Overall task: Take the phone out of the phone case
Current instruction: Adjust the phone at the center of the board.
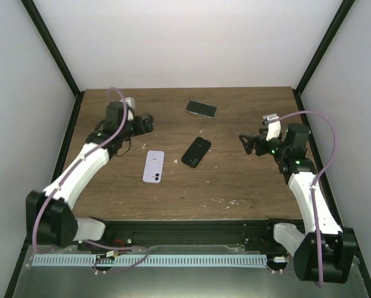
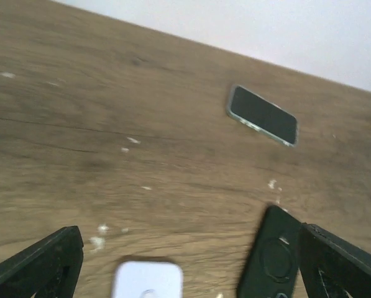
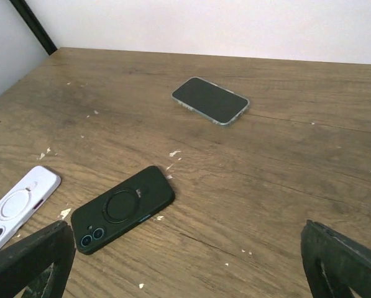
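Left arm [image 1: 79,171] and right arm [image 1: 309,192] flank the counter [image 1: 253,180]. Left hand [image 1: 150,121] and right hand [image 1: 244,143] are both spread wide, holding nothing.

Black cased phone [image 1: 196,152] lies flat, back up, at centre of top view.

Likely risk: a one-sided pinch could skid it into the white phone [image 1: 153,166] nearby.

Long axis runs lower left to upper right, lenses at the lower-left end.
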{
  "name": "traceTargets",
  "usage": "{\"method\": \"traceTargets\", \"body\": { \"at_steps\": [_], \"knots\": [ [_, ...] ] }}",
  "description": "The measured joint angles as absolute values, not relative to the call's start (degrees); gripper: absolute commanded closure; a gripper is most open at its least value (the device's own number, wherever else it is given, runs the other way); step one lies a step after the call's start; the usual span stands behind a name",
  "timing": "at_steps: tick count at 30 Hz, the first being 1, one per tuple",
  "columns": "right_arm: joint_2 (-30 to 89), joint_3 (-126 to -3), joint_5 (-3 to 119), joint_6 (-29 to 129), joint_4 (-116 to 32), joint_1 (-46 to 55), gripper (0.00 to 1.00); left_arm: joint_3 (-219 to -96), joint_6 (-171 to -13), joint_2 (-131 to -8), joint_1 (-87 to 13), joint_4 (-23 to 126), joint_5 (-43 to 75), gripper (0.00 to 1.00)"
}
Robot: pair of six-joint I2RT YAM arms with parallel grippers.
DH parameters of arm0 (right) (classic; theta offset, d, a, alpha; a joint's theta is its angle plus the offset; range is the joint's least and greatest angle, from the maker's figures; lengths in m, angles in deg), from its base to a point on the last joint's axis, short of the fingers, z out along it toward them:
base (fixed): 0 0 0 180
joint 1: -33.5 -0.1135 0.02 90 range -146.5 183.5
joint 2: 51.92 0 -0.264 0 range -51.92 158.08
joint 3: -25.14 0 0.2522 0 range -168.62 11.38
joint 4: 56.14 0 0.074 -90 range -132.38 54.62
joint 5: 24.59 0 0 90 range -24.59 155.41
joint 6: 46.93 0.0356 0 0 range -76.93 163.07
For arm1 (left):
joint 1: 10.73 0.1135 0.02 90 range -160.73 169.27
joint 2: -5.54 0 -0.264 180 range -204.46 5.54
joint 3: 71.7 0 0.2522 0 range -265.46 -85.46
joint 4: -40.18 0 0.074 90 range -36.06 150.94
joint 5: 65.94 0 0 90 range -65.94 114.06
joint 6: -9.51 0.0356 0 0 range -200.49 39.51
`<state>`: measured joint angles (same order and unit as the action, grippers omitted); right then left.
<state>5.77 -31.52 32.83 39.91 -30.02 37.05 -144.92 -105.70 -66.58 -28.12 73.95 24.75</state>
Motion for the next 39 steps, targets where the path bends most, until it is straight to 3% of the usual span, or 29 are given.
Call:
{"method": "traceTargets", "body": {
  "at_steps": [15,29,39],
  "knots": [
    [6.0,-29.7,29.4,38.1,-32.6,37.0,0.0,-167.9,-101.9,-104.7,-44.0,82.0,17.7,0.0],
    [7.7,-29.7,29.0,37.5,-33.0,37.0,0.0,-183.8,-99.5,-121.7,-45.6,83.7,14.0,0.0],
    [7.2,-29.7,29.1,37.4,-33.1,37.0,0.0,-184.7,-100.1,-123.1,-50.1,82.6,9.0,0.02]
  ]
}}
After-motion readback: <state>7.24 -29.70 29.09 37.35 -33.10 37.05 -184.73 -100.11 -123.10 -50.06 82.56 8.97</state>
